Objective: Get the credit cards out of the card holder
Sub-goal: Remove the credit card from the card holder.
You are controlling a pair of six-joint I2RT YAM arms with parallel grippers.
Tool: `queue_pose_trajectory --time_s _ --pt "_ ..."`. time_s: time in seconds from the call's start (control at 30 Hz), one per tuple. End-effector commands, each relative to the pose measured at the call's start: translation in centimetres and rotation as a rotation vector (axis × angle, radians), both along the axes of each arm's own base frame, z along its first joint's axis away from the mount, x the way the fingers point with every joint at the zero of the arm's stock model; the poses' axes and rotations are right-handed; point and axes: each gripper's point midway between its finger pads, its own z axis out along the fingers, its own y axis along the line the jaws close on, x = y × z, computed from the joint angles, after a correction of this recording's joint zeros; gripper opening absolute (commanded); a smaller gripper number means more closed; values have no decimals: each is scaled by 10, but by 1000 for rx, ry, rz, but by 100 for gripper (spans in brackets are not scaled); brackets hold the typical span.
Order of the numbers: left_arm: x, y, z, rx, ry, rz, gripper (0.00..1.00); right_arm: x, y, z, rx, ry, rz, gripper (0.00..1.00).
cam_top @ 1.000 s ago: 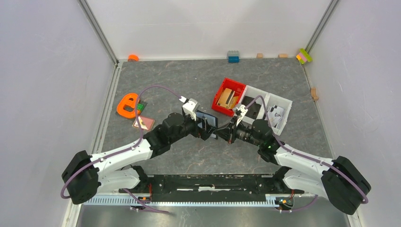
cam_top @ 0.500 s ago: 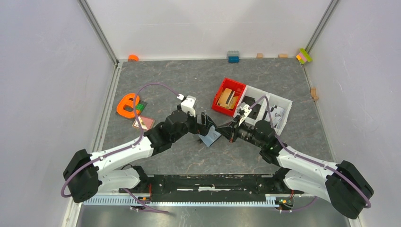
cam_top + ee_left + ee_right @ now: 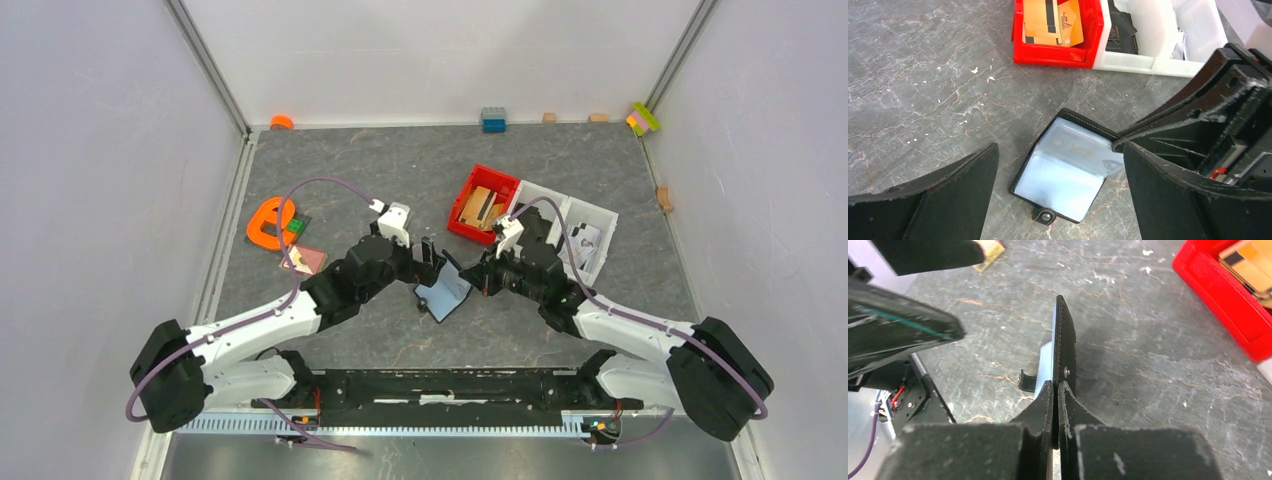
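Grey stone-pattern table (image 3: 380, 170), red bin (image 3: 468, 236) and white bin (image 3: 604, 232) at right rear. Left gripper (image 3: 1060, 150): jaws spread wide, nothing held, poised above the card holder (image 3: 1063, 175). Right gripper (image 3: 1055, 386): clamped on the edge of one holder flap. Holder sits mid-table between both grippers, open, pale blue inside up, stud flap flat on the table, other flap tilted up. Pale card (image 3: 1075, 150) seated in its pocket; pinkish card (image 3: 305, 260) lies well apart at left
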Motion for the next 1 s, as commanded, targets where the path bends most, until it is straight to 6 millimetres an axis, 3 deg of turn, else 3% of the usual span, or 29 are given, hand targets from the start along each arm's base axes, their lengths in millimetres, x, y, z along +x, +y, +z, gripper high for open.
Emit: queue_pose_trajectory --time_s 0.0,0.07,0.2,0.47,0.63,0.73,0.97 --pt "9 -2 -2 37 10 25 99 23 -9 -5 -31 55 -90 0" --pt "12 -5 -12 88 44 21 91 26 -11 -17 -46 104 -94 0" --pt "9 -21 -37 159 132 -46 60 26 -9 -31 -52 162 -68 0" --pt "7 -33 -67 226 218 -95 28 30 -11 -42 -116 169 -54 6" --pt "15 -31 -100 314 270 -75 4 29 -8 -43 -121 160 -22 10" --pt "19 -26 -115 344 304 -55 2 26 -2 -44 -111 170 18 10" --pt "21 -25 -122 350 339 -57 2 34 -1 -59 -136 245 -34 7"
